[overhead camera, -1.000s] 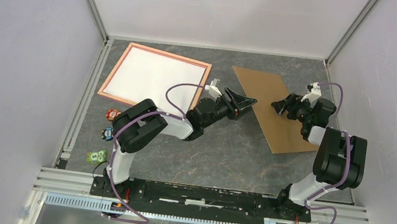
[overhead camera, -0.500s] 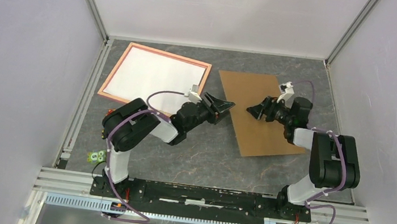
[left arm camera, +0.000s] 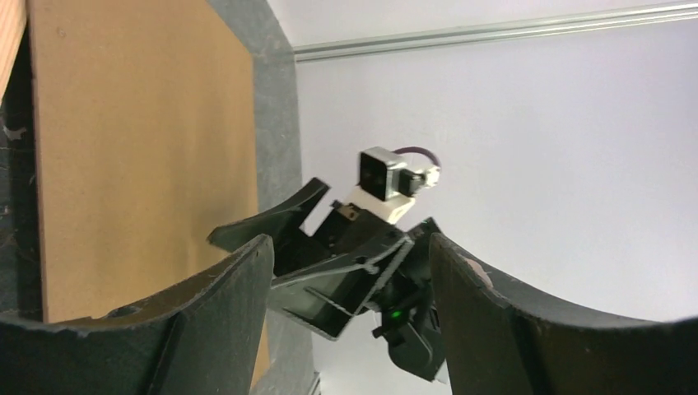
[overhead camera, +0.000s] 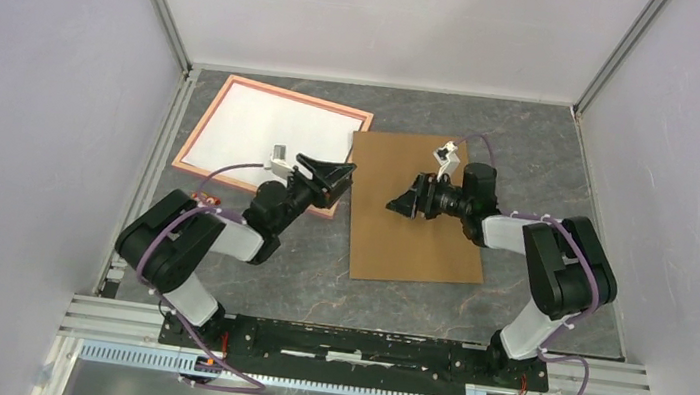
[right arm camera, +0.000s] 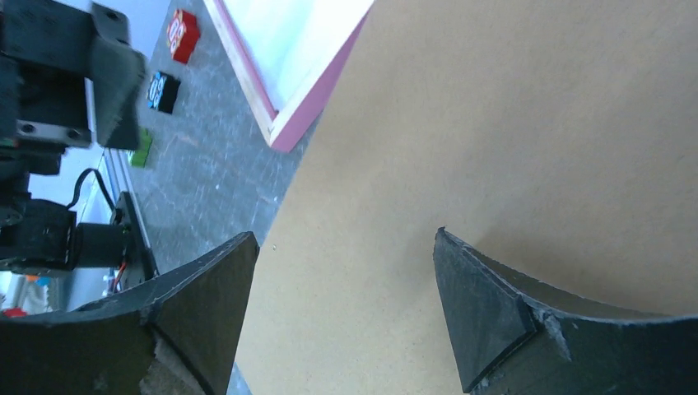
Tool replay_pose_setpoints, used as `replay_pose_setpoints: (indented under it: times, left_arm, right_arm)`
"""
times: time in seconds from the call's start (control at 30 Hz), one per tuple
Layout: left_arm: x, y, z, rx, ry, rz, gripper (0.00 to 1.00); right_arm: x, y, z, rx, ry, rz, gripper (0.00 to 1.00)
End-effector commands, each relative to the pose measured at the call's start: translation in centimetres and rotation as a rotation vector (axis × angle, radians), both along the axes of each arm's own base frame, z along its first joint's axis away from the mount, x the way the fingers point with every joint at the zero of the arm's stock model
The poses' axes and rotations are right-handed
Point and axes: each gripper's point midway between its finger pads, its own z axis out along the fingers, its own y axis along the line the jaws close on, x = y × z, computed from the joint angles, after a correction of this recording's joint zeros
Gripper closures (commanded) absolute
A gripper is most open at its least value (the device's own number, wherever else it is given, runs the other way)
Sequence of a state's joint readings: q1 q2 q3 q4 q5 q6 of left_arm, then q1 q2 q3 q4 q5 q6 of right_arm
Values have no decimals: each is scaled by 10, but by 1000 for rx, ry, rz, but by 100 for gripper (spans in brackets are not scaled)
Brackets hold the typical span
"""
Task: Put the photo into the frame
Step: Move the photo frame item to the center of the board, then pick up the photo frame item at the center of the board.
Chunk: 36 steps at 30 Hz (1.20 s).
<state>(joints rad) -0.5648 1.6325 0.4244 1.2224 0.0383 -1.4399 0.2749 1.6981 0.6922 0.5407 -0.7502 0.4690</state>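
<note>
The pink frame (overhead camera: 195, 128) lies flat at the back left, and its near corner shows in the right wrist view (right arm camera: 317, 103). A white sheet (overhead camera: 268, 132) fills it, which looks like the photo lying with its white back up (right arm camera: 288, 33). A brown backing board (overhead camera: 411, 240) lies just right of the frame. My left gripper (overhead camera: 332, 170) is open over the frame's near right corner, facing the other arm (left arm camera: 350, 240). My right gripper (overhead camera: 401, 202) is open low over the board (right arm camera: 494, 123), nothing between its fingers (right arm camera: 344, 237).
Small red (right arm camera: 183, 33), blue (right arm camera: 163, 90) and green (right arm camera: 141, 148) toy blocks sit on the grey table left of the frame's near corner. An aluminium rail (overhead camera: 140, 192) runs along the left side, and white walls close in the table.
The board has slid left and turned, together with the right gripper, and now lies next to the frame. The left arm has swung left, its jaws a little wider.
</note>
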Motion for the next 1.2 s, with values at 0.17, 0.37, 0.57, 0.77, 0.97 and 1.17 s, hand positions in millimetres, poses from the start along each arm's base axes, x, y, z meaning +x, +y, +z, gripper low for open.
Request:
replay_pose_setpoints:
  times: [0.17,0.37,0.57,0.77,0.97,1.17]
  left_arm:
    - [-31,36,-2,299,-8,-36,18]
    - [-67,45,-8,619,24,-187,0]
    - [-89,21,-42,532,134,-357,1]
    - [-91,-18,-66,518,169,-499,2]
    - [-76,-24,-96,510,238,-438,6]
    - [-70,-48,-100,383,217,-496,9]
  right_arm:
    - [-11,-3,18,-7,-20,5,14]
    - [0,-63,14,-241,-75,-172,11]
    - [0,-138,-14,-334,-2,-362,10]
    - [-4,-175,-42,-362,80,-433,10]
    - [-5,-181,-49,-363,97,-443,10]
    - [-6,-177,-62,-342,133,-417,10]
